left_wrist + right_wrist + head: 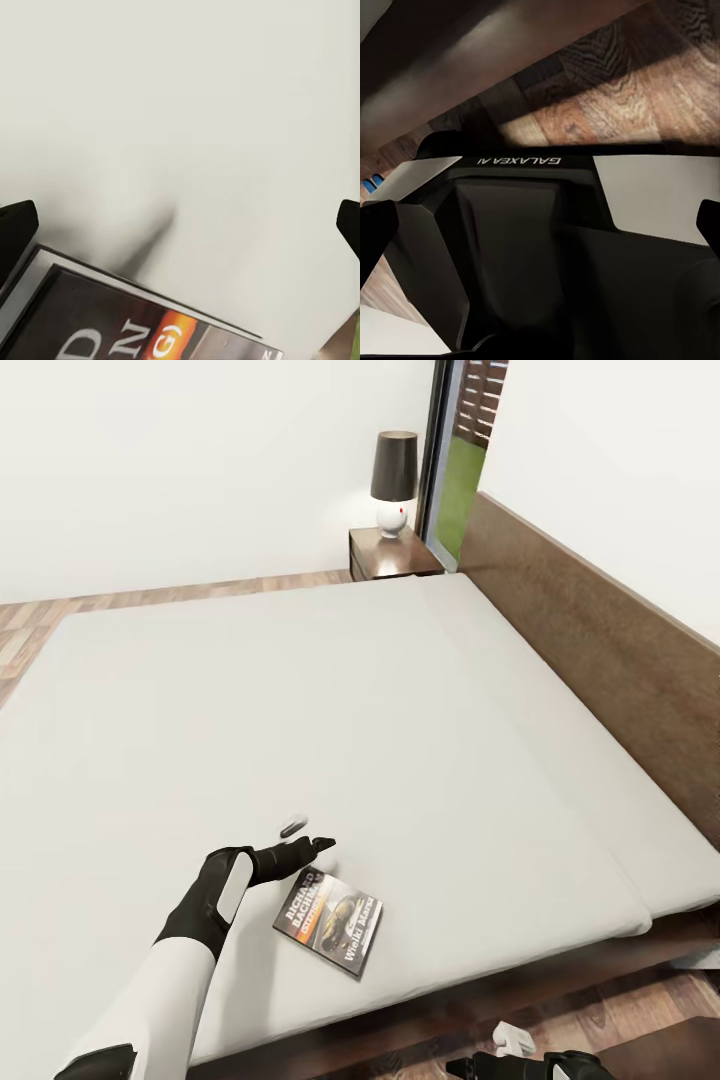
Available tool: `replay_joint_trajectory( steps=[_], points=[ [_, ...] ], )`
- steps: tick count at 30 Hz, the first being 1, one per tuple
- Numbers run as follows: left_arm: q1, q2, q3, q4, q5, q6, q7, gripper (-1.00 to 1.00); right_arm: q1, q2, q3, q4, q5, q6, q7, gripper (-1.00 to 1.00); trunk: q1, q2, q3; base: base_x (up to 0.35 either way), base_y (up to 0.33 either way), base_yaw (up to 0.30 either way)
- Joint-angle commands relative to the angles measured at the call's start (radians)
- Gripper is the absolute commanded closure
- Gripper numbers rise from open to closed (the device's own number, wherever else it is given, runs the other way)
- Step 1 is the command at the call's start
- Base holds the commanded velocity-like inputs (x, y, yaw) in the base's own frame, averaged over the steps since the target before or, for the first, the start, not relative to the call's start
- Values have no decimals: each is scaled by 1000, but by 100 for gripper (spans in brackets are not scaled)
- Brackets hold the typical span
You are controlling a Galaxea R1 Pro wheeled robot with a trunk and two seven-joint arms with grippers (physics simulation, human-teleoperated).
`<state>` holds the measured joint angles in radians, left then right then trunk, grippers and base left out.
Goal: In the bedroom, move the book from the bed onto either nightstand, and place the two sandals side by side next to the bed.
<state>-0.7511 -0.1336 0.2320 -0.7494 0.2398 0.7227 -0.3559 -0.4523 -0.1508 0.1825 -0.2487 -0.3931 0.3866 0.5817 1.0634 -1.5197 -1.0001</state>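
Observation:
The book (330, 923), dark-covered with white "RICHARD BACHMAN" lettering and an orange stripe, lies flat on the bed (300, 700) near its front edge. My left gripper (306, 836) hovers open just beyond the book's far-left corner, nothing between its fingers. In the left wrist view the book (112, 322) fills one corner, with the left gripper (180, 229) spread wide over bare mattress. My right gripper (540, 229) is open, low beside the bed, facing my own dark body. A speck of bright blue (370, 184), perhaps a sandal, shows on the floor.
A dark nightstand (392, 556) with a black-shaded lamp (393, 480) stands at the bed's far corner beside a window. The brown headboard (600, 660) runs along the right. Wood plank floor (150, 600) lies beyond the bed and below its front rail.

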Motion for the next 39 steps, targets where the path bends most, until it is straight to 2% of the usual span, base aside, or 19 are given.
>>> replay_joint_trajectory(
  steps=[1,39],
  points=[
    [-1,-1,6,-1,1,7,-3,-100,0,-1,7,-1,-10,6,0,-100,0,0,-1,0,0,-27],
    [-1,-1,6,-1,1,7,-3,-100,0,-1,8,-1,-10,6,0,-100,0,0,0,-25,0,-1]
  ],
)
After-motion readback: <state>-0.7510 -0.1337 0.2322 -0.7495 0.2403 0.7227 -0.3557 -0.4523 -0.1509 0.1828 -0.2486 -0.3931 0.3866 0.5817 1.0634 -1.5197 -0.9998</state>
